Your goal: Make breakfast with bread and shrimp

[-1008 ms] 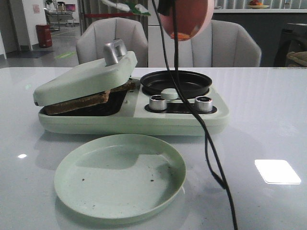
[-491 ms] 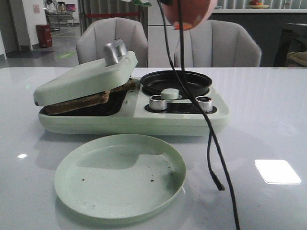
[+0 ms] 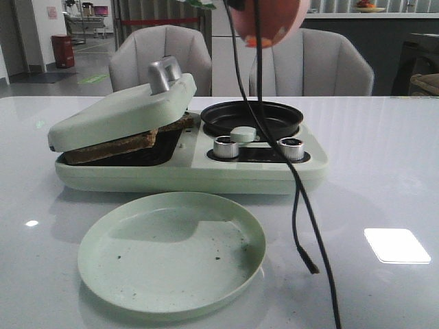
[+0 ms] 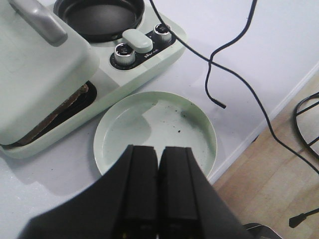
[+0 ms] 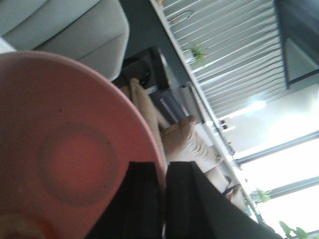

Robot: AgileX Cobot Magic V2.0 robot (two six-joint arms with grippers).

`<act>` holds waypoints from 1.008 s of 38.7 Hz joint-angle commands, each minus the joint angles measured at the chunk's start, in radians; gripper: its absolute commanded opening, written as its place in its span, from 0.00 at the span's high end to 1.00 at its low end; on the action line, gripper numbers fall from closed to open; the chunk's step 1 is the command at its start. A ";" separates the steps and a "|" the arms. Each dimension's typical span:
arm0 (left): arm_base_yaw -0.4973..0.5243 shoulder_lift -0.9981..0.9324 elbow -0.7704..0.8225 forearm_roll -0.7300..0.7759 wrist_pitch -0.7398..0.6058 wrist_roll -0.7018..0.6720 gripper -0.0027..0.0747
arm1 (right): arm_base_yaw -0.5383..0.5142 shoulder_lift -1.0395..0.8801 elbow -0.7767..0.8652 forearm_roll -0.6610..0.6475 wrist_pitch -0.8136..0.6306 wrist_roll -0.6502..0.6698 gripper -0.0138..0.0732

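Observation:
The bread [image 3: 116,144] lies browned in the toaster half of the green breakfast maker [image 3: 260,175], under its half-lowered lid [image 3: 123,113]; it also shows in the left wrist view [image 4: 65,107]. My right gripper [image 5: 163,169] is shut on the rim of a tilted pink bowl [image 3: 271,20], held high above the round black pan [image 3: 251,116]. An orange shrimp [image 3: 257,42] shows at the bowl's low edge. My left gripper [image 4: 159,148] is shut and empty, above the near edge of the green plate [image 4: 199,129].
The green plate [image 3: 171,250] sits in front of the breakfast maker. Black cables [image 3: 296,205] hang from the right arm across the pan and knobs [image 3: 291,148] to the table. Two grey chairs [image 3: 161,58] stand behind the table. The table's edge [image 4: 259,132] is near the plate.
The pink bowl has risen a little and shifted slightly right over the pan. The loose cable end has swung. The left gripper's view gives no earlier frame.

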 commanded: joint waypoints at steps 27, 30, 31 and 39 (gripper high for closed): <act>-0.007 -0.001 -0.028 -0.041 -0.065 -0.001 0.84 | -0.003 -0.100 -0.042 -0.247 0.020 -0.037 0.82; -0.007 -0.001 -0.028 -0.041 -0.065 -0.001 0.84 | -0.003 -0.097 -0.042 -0.233 0.005 -0.032 0.82; -0.007 -0.001 -0.028 -0.041 -0.065 -0.001 0.84 | -0.004 -0.095 -0.042 -0.234 0.014 -0.040 0.82; -0.007 -0.001 -0.028 -0.041 -0.065 -0.001 0.84 | 0.009 -0.093 -0.042 -0.239 -0.017 0.032 0.82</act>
